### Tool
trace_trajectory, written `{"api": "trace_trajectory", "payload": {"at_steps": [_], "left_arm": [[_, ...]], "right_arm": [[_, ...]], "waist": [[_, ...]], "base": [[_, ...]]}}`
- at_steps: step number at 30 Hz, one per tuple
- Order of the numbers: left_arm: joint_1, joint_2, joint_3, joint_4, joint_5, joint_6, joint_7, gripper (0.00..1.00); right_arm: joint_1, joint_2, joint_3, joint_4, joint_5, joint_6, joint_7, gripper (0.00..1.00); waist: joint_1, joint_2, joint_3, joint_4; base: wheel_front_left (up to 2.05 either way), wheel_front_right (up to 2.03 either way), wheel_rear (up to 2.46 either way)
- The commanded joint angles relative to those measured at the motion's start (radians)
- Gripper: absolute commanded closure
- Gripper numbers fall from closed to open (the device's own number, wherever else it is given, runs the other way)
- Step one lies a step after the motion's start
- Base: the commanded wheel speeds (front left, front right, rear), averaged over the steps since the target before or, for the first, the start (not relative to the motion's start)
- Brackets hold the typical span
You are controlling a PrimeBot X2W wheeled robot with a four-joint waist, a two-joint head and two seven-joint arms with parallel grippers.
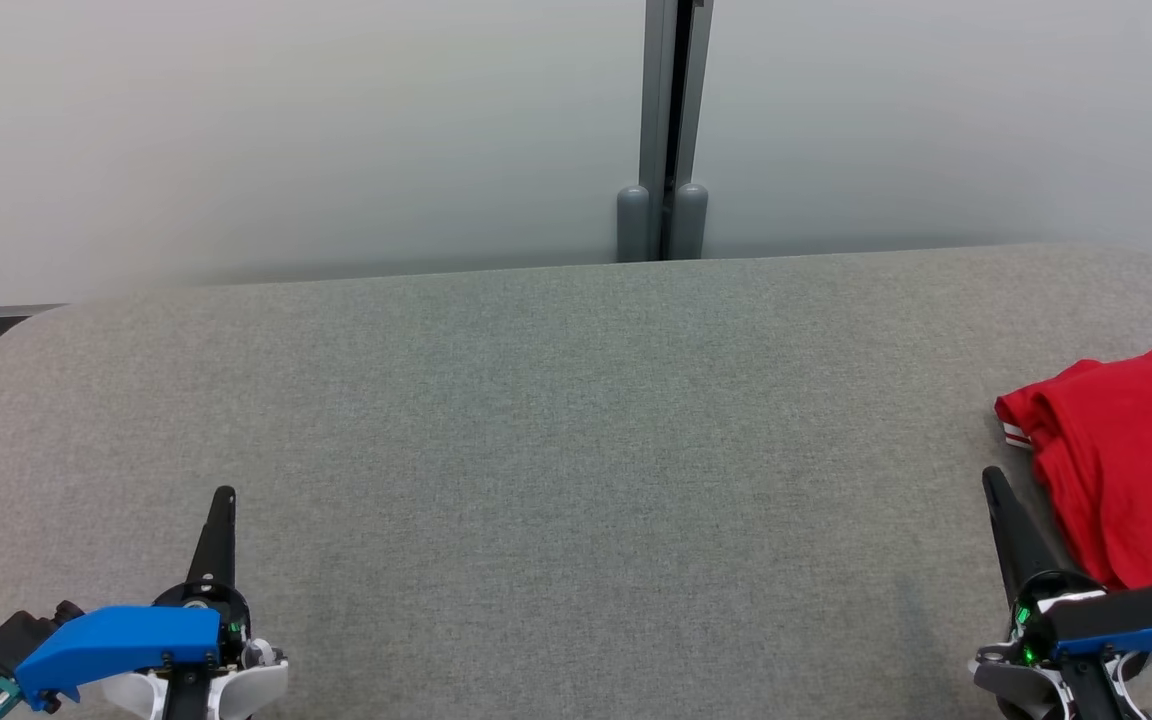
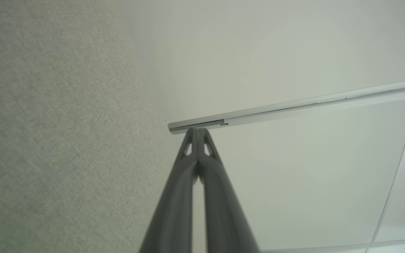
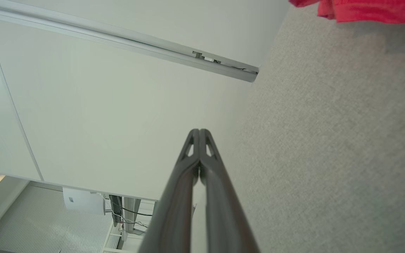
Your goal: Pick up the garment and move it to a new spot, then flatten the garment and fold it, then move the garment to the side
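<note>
Garment (image 1: 1126,460), red, folded in head view, edge in right wrist view

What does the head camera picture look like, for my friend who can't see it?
A red shirt lies at the right edge of a wide grey fabric-covered table. The left gripper and right gripper sit at the bottom corners, dark fingers shut, the right one close beside the shirt.

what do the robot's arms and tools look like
The left tool and right tool each have two long, dark grey, tapering fingers with small triangular cut-outs near the tips. Each wrist carries a blue cover over pale housing; green lights glow on the right one.
</note>
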Motion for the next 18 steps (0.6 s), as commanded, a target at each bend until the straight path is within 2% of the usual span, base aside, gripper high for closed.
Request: {"api": "trace_trajectory", "payload": {"at_steps": [1, 18], "left_arm": [[-0.018, -0.002, 0.009, -0.009, -0.014, -0.007, 0.005, 1.00], [-0.027, -0.023, 0.048, -0.018, -0.106, -0.023, 0.039, 1.00]], "right_arm": [[-0.018, 0.002, -0.003, -0.003, 0.022, 0.000, 0.002, 1.00], [-0.020, 0.007, -0.010, 0.003, 0.153, 0.000, 0.012, 1.00]], "waist": [[0.0000, -0.0001, 0.000, 0.000], [0.0000, -0.0001, -0.003, 0.007]], "base": [[0.00, 0.00, 0.00], [0.00, 0.00, 0.00]]}}
